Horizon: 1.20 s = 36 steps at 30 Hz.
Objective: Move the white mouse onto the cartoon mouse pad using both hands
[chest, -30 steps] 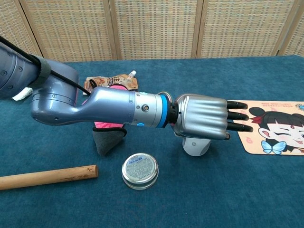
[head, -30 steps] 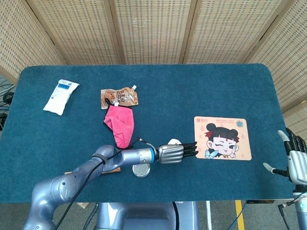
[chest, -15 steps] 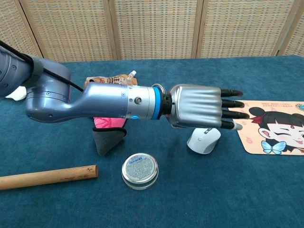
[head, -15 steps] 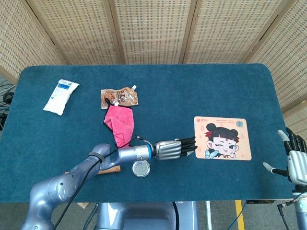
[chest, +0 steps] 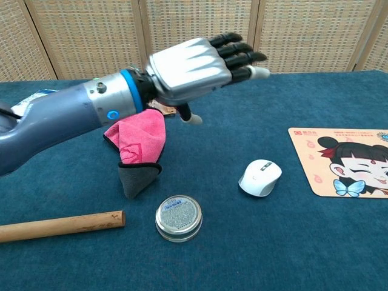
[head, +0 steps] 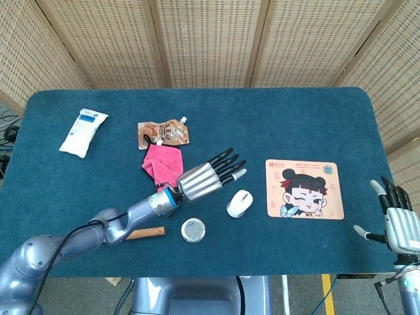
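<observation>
The white mouse [head: 239, 203] [chest: 260, 177] lies on the blue table just left of the cartoon mouse pad [head: 304, 189] [chest: 343, 161], apart from it. My left hand [head: 208, 174] [chest: 197, 60] hovers raised above the table, up and left of the mouse, fingers stretched out and holding nothing. My right hand [head: 394, 222] shows at the table's right front edge, fingers apart and empty, well right of the pad; the chest view does not show it.
A pink and grey cloth [head: 164, 169] [chest: 136, 147] and a brown pouch [head: 163, 133] lie behind the left arm. A round tin [head: 193, 230] [chest: 178, 217] and a wooden stick [chest: 59, 225] sit near the front. A white packet [head: 83, 132] lies far left.
My left hand has lifted off the mouse and drawn back up and to the left. The mouse now lies uncovered, a little nearer the pad. The right hand barely moved.
</observation>
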### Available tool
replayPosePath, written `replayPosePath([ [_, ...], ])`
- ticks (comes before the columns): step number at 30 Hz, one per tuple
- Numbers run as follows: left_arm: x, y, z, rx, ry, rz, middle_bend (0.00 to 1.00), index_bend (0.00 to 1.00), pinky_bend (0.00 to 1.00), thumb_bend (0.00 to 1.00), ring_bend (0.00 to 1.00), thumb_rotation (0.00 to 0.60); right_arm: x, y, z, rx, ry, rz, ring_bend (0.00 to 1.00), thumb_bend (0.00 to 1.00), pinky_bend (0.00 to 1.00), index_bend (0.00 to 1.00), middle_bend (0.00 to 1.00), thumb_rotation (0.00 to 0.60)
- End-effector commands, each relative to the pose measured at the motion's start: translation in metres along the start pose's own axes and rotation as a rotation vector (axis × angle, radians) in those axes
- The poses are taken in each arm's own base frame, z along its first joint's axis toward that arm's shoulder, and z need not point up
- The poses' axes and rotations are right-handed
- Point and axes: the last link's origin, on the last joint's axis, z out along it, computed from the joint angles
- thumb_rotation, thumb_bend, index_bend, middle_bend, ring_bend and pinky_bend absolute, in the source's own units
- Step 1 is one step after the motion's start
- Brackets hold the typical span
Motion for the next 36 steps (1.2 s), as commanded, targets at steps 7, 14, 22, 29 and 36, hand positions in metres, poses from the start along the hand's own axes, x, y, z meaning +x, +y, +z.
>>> replayPosePath([
  [7, 0.029, -0.05, -0.165, 0.502, -0.138, -0.236, 0.0, 0.05, 0.0, 0.07, 0.0, 0.6, -0.006, -0.014, -0.003, 0.045, -0.006, -0.038, 0.0, 0.0, 0.0, 0.0, 0.0, 0.6],
  [14, 0.036, -0.046, -0.27, 0.753, -0.28, -0.352, 0.0, 0.05, 0.0, 0.08, 0.0, 0.6, -0.014, -0.024, -0.005, 0.078, -0.016, -0.076, 0.0, 0.0, 0.0, 0.0, 0.0, 0.6],
  [22, 0.033, -0.023, -0.359, 0.929, -0.398, -0.392, 0.0, 0.05, 0.0, 0.08, 0.0, 0.6, -0.022, -0.039, -0.003, 0.135, 0.016, -0.114, 0.0, 0.0, 0.0, 0.06, 0.0, 0.6],
  [29, 0.034, -0.021, -0.372, 0.934, -0.392, -0.401, 0.0, 0.05, 0.0, 0.08, 0.0, 0.6, -0.025, -0.052, 0.01, 0.228, 0.022, -0.181, 0.0, 0.0, 0.0, 0.13, 0.0, 0.6],
  [36, 0.033, -0.02, -0.373, 0.924, -0.393, -0.41, 0.0, 0.05, 0.0, 0.08, 0.0, 0.6, -0.018, -0.093, 0.037, 0.406, 0.019, -0.305, 0.0, 0.0, 0.0, 0.18, 0.01, 0.6],
])
